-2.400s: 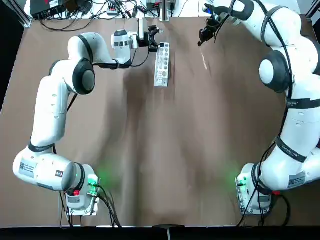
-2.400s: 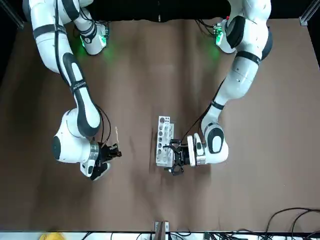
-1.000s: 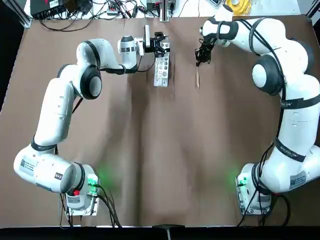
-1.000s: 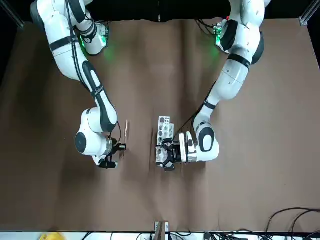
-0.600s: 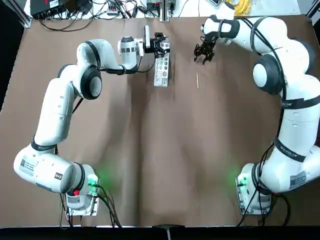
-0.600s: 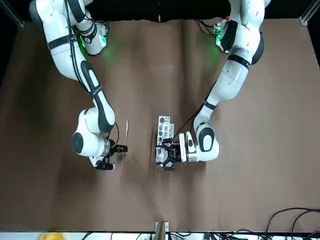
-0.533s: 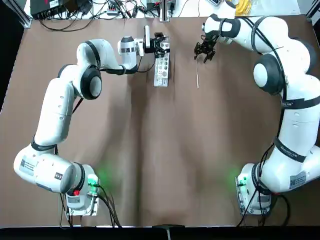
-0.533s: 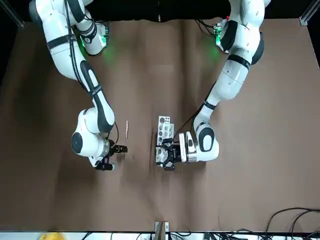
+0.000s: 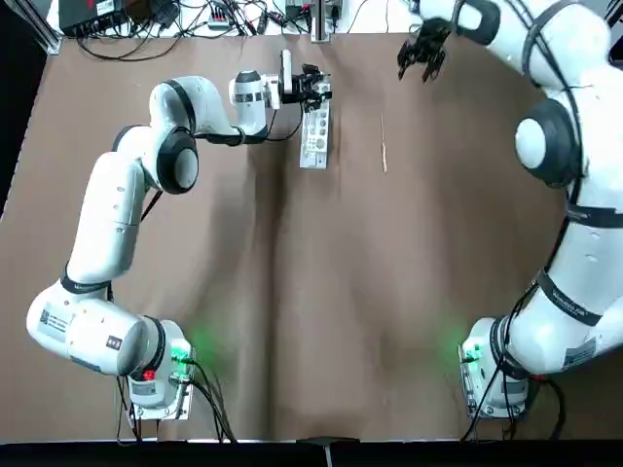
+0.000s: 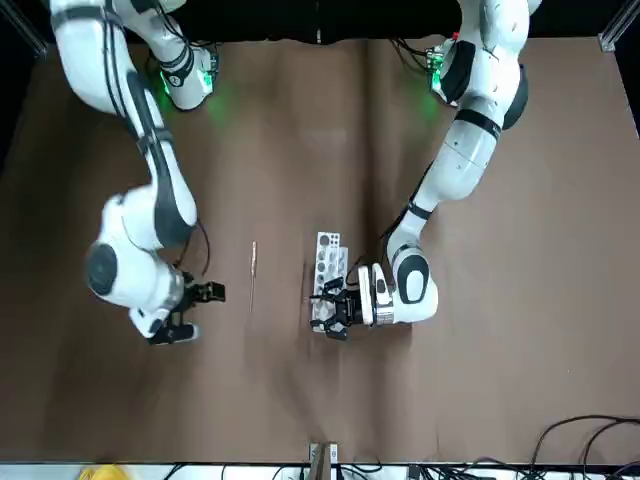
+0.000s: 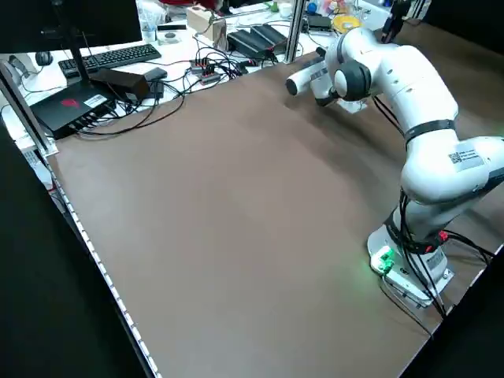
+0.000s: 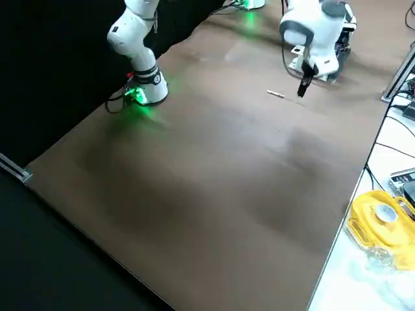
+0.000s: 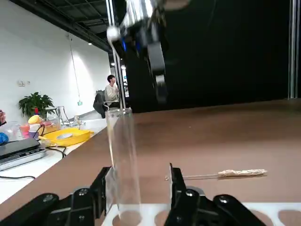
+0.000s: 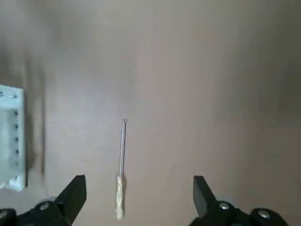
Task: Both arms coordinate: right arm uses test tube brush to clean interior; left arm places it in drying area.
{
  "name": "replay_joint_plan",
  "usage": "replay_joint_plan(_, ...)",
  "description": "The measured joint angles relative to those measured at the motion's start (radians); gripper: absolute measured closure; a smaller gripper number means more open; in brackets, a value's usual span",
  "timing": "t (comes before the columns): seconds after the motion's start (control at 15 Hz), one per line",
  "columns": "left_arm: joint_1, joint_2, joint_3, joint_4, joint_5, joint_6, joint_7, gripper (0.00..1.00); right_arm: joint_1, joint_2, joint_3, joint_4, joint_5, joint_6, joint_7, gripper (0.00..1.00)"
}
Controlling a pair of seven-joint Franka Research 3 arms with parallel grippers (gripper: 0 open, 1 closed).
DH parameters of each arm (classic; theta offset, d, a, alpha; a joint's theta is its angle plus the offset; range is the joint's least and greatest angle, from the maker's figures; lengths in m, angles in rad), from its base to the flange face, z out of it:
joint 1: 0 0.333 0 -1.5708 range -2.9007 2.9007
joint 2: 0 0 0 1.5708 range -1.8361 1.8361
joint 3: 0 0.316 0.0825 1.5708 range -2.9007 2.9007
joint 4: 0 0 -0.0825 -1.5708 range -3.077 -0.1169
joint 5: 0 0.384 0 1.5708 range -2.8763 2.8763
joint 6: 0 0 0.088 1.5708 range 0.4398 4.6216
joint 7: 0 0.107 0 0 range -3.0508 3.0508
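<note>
I've got the right gripper (image 9: 422,60) up off the table near its far edge, fingers spread wide with nothing between them; the test tube brush (image 9: 384,143) lies flat on the brown table (image 9: 321,311) below and a little nearer the bases than that gripper, well apart from it. In the right wrist view the brush (image 14: 121,174) sits between my two fingers (image 14: 70,195) but far beneath them, its bristle end toward the camera. My left gripper (image 10: 335,303) is at the far end of the white rack (image 9: 314,126), and in the left wrist view its fingers (image 13: 181,195) are open around a clear test tube (image 13: 121,160) standing upright with its base at a rack hole. The brush runs parallel to the rack, with a bare strip of table between them. Toward the bases from both grippers the table is wide open; beyond them the far edge is close, with cables (image 9: 209,19) crowding it.
</note>
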Motion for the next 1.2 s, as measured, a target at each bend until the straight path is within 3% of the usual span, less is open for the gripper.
replay_joint_plan(0.2,0.0,0.0,0.001,0.001,0.0,0.0,0.0,0.43,0.0,-0.107,-0.013,0.019,-0.066,-0.116,0.0,0.0)
replay_joint_plan(0.53,0.001,0.0,0.006,0.003,-0.002,0.0,0.0,0.44,-0.003,-0.258,-0.069,0.028,-0.085,-0.294,0.0,0.0)
replay_joint_plan(0.8,0.002,0.0,0.007,0.005,-0.007,0.0,0.0,0.45,-0.04,-0.334,-0.081,0.053,-0.112,-0.46,-0.001,0.0)
replay_joint_plan(1.0,0.002,0.0,0.008,0.006,-0.015,0.0,0.0,0.48,-0.076,-0.4,-0.079,0.07,-0.113,-0.509,-0.001,0.0)
replay_joint_plan(1.2,0.002,0.0,0.008,0.006,-0.017,0.001,0.0,0.5,-0.097,-0.489,-0.079,0.021,-0.114,-0.525,0.0,0.0)
